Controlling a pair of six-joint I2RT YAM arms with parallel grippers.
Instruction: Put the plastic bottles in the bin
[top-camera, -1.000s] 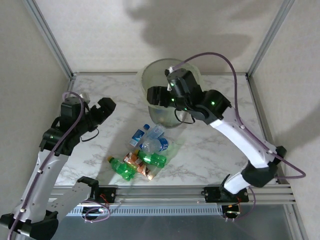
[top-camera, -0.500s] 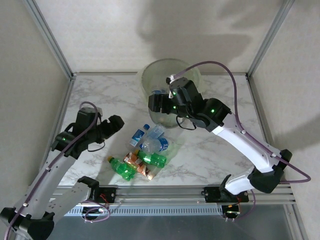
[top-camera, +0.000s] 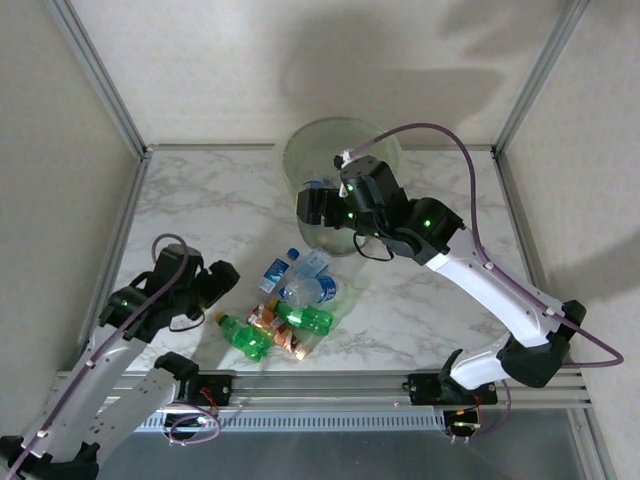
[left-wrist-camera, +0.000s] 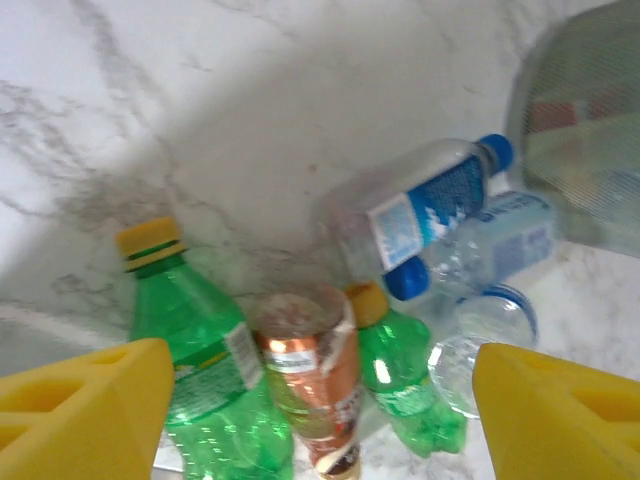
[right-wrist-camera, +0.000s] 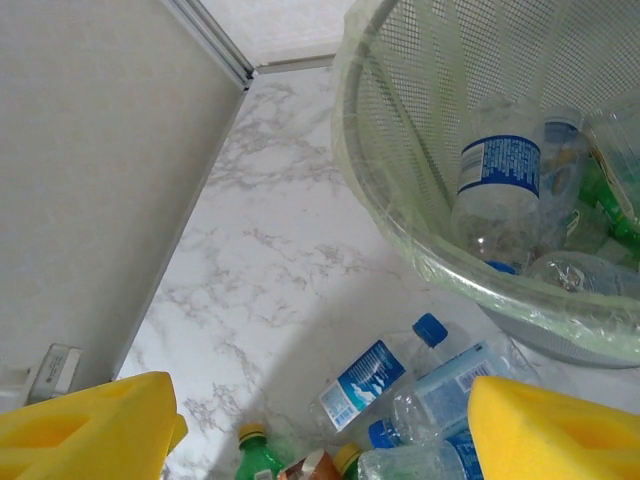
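From above, the bin (top-camera: 292, 150) stands at 12 o'clock on the table (top-camera: 220, 190), and a heap of bottles (top-camera: 290, 305) lies on the marble at 7 o'clock of it, close to its base. The left claw (top-camera: 222, 277) hangs at 9 o'clock of the heap, near it but apart, pointing toward 3 o'clock. Its pads (left-wrist-camera: 95, 400) stand wide with nothing between them, so it is released. In its wrist view a green bottle (left-wrist-camera: 205, 370) with a yellow cap lies at 7 o'clock, with an orange bottle (left-wrist-camera: 305, 375) touching it on the 3 o'clock side. A second green bottle (left-wrist-camera: 400, 385) lies just past that, and a clear bottle (left-wrist-camera: 420, 215) with a blue label and cap lies across at 1 o'clock (more clear ones crowd against it, too blurred to count). The right claw (top-camera: 312, 208) sits above the bin's 8 o'clock rim. Its pads (right-wrist-camera: 90, 420) are likewise spread and bare: released, grasping nothing. Its wrist view looks into the bin, where a pale green liner (right-wrist-camera: 400, 130) wraps the mesh wall and several bottles already rest inside. A blue-labelled bottle (right-wrist-camera: 498, 180) leans near upright there, with green ones at 3 o'clock of it.
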